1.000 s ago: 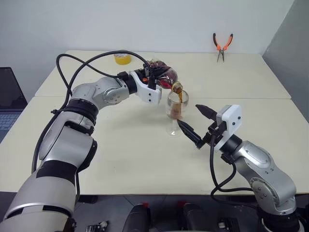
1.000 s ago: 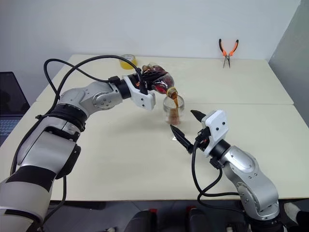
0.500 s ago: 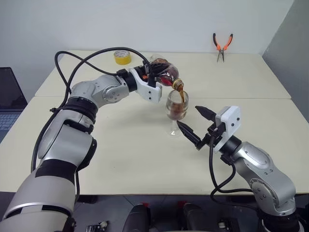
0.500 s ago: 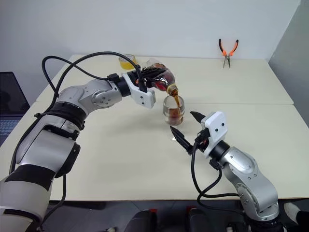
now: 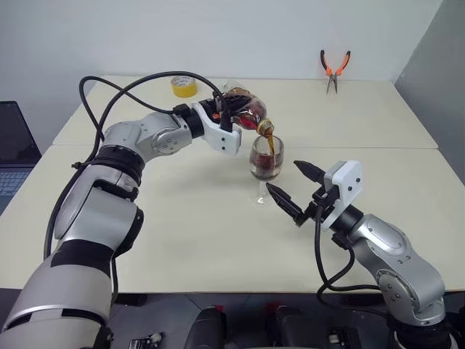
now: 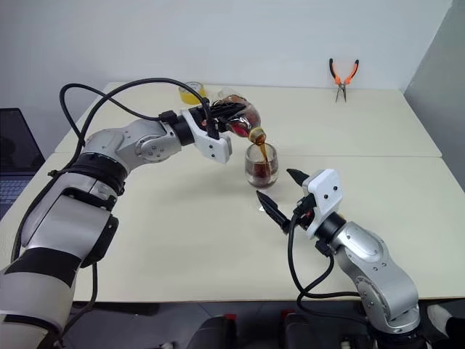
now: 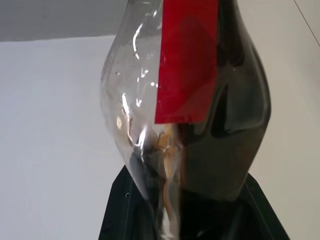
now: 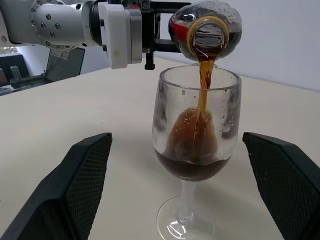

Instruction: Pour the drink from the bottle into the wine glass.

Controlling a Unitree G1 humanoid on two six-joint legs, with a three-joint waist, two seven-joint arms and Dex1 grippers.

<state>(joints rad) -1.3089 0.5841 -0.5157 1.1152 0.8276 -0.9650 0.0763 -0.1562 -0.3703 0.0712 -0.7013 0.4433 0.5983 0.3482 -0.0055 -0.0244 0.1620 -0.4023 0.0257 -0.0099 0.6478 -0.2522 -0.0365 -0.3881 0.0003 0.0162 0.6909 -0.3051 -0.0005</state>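
Nearest the robot, the right gripper (image 5: 296, 190) hangs low over the table (image 5: 182, 240) with its two black fingers (image 8: 82, 175) spread wide and holding nothing. The wine glass (image 5: 265, 171) stands just beyond it, at about 11 o'clock from the fingertips; in the right wrist view the glass sits between the two fingers, apart from both. Its foot rests on the table near the seam between the two tabletops, stem upright, bowl partly filled with the drink (image 8: 192, 167).

Directly above the glass rim, the mouth of the bottle (image 5: 247, 116) points down and toward the robot, and a thin dark stream falls from it into the bowl. The bottle lies tilted nearly level, its bulbous body at 10 o'clock from the glass, clamped in the left gripper (image 5: 227, 115), whose fingers are closed around it. The left wrist view shows the red label and dark liquid pooled on one side of the clear body.

From the glass, bare tabletop opens toward 3 o'clock and toward 7 o'clock as far as the near edge. Farther back, a yellow tape roll (image 5: 184, 86) lies at 11 o'clock near the far edge, and orange-handled pliers (image 5: 334, 69) lie at 1 o'clock by the wall, well apart from the pour.
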